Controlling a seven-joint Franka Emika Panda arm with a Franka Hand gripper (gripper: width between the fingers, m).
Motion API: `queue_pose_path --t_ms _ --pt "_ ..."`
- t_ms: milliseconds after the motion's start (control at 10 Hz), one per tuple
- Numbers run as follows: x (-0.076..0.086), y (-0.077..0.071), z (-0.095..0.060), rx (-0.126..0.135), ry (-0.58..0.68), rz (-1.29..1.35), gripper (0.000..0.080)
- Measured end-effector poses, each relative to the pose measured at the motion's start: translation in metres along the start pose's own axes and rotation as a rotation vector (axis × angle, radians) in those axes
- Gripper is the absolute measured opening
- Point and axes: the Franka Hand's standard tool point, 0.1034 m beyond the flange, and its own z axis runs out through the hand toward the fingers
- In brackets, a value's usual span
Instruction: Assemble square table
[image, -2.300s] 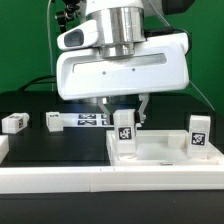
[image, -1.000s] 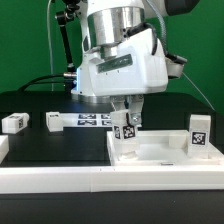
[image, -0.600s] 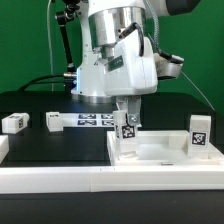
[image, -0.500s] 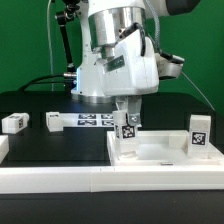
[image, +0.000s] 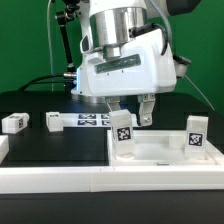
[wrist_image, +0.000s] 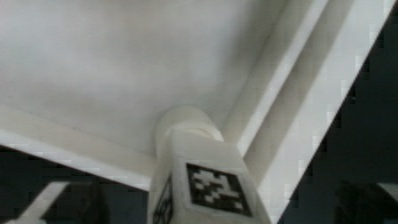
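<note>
- Two small white tagged plastic legs (image: 13, 122) lie loose on your black bench (image: 60, 150), near the marker board (image: 92, 120).
- Your tool (image: 130, 110) hangs released over another upright white leg (image: 121, 132).

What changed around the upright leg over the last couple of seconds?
The gripper has let go. Half a second ago its fingers were shut on the near upright leg; now they stand apart on either side of its top, and the gripper has turned. Unchanged: that leg's place on the tabletop, the second upright leg, the two loose legs, the marker board.
</note>
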Motion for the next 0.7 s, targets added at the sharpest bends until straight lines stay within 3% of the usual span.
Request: queue_pose_path --t_ms 700 --pt "0.0042 0.0021 -0.0004 -0.004 0.007 -0.525 0.0649"
